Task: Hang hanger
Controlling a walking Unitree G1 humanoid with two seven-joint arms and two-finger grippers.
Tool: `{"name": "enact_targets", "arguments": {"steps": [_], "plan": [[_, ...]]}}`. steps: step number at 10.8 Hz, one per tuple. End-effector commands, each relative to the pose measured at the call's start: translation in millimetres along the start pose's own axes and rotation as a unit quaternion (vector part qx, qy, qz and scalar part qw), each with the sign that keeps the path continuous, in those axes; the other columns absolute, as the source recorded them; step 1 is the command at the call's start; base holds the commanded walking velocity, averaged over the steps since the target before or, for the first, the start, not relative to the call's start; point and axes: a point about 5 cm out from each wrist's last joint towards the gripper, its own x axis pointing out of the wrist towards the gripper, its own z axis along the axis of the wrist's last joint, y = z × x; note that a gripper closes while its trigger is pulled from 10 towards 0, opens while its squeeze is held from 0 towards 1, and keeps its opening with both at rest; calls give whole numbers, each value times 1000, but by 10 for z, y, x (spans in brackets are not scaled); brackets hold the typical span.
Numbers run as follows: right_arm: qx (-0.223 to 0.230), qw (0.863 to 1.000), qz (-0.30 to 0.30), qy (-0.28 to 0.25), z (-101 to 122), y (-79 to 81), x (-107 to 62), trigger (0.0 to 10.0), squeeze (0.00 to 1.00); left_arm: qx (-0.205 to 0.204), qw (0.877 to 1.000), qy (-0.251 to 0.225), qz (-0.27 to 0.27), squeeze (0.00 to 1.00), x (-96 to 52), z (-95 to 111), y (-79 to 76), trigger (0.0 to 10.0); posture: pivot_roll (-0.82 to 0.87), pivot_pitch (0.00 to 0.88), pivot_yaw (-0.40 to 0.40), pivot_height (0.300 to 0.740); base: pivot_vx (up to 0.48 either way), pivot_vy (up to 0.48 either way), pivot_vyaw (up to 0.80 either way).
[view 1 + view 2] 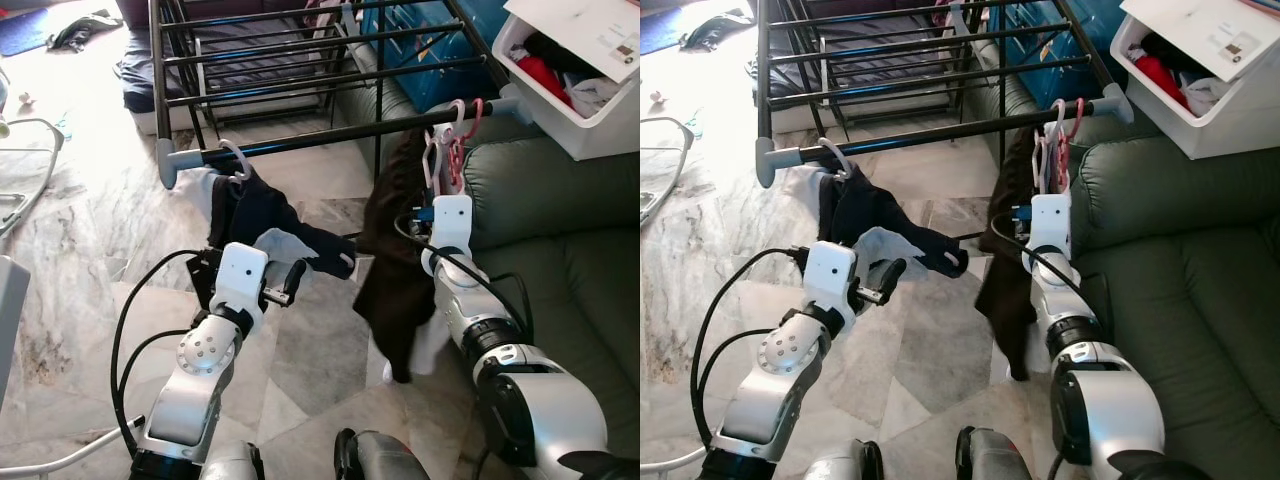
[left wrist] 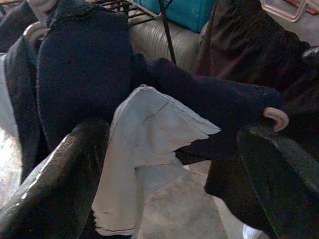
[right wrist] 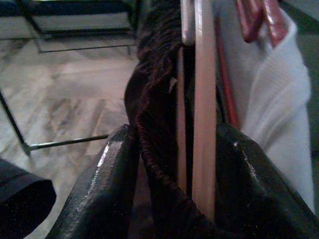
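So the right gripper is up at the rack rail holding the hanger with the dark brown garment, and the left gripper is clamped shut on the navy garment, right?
Not quite. The left gripper is open, its fingers spread either side of the navy garment, as the left wrist view shows. The rest holds: the right gripper is up by the rack rail, closed on the hanger carrying the dark brown garment.

Glossy marble floor (image 1: 90, 250), matt metal rack (image 1: 300, 70), knitted brown garment (image 1: 395, 280), plastic hangers (image 1: 452, 150).
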Motion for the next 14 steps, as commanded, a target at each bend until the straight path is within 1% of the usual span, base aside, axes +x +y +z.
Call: {"name": "enact_targets", "arguments": {"steps": [1,3,5,7,8,9,10,11,12,13,14], "plan": [[-18,1000,17,-1,-38,-13,-14,0,0,4,1000,7,4,0,8,-17,8,10000,-26,136,-16,740,0,0,0],[-59,996,54,-30,-7,-34,-35,0,0,4,1000,7,7,0,19,-16,6,10000,-29,136,-16,740,0,0,0],[-110,988,96,-58,-18,-47,-85,0,0,3,1000,8,8,0,30,-26,3,10000,-37,136,-15,740,0,0,0],[-115,986,107,-63,-67,-85,-124,0,0,1,1000,8,8,0,40,-27,-11,10000,-52,137,-14,740,0,0,0],[-114,984,116,-68,-62,-76,-132,0,0,0,1000,8,9,0,42,-28,-13,10000,-52,138,-15,740,0,0,0],[-117,980,141,-83,-34,-34,-148,0,0,0,1000,8,10,0,44,-28,-13,10000,-52,137,-16,740,0,0,0],[-138,976,144,-87,-29,-37,-154,0,0,0,1000,9,11,0,45,-34,-2,10000,-52,137,-17,740,0,0,0],[-142,978,134,-76,-52,-78,-150,0,0,-5,1000,5,11,0,46,-30,-9,10000,-52,135,-20,740,0,0,0],[-150,979,121,-68,-68,-121,-145,3647,0,-12,1000,1,5,0,46,-18,-34,10000,-52,135,-20,740,0,0,0],[-147,980,118,-66,-84,-135,-149,10000,0,-18,1000,4,2,0,39,-28,-44,10000,-50,132,-19,740,0,0,0],[-126,982,119,-78,-71,-140,-159,10000,451,-24,1000,1,-1,0,29,-25,-35,10000,-49,128,-17,740,0,0,0]]}}
